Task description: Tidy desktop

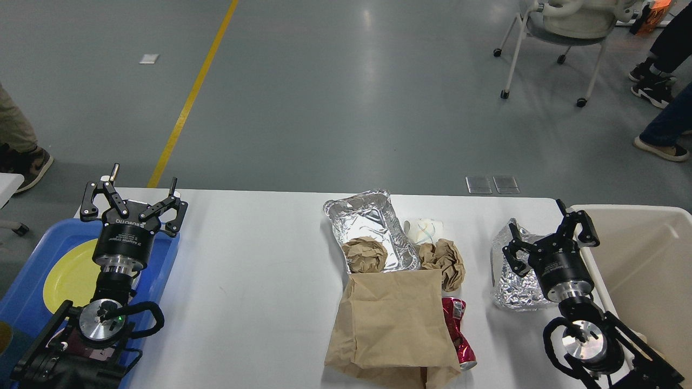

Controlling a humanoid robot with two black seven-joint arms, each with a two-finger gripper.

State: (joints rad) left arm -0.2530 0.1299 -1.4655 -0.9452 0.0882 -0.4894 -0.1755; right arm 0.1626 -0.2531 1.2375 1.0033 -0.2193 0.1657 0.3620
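The white desktop (248,270) fills the lower half of the head view. In its middle lie a foil tray (370,227) with a crumpled brown paper ball (365,255) in it, a second paper ball (444,259), a white crumpled cup (424,229), a brown paper bag (392,324) and a crushed red can (457,334). A crumpled foil sheet (511,281) lies at the right. My left gripper (133,201) is open and empty above the blue tray's far right corner. My right gripper (547,232) is open and empty over the foil sheet.
A blue tray (32,292) with a yellow plate (67,273) sits at the left edge, partly hidden by my left arm. A beige bin (643,259) stands at the right edge. A wheeled chair (562,32) and people's legs are on the floor beyond.
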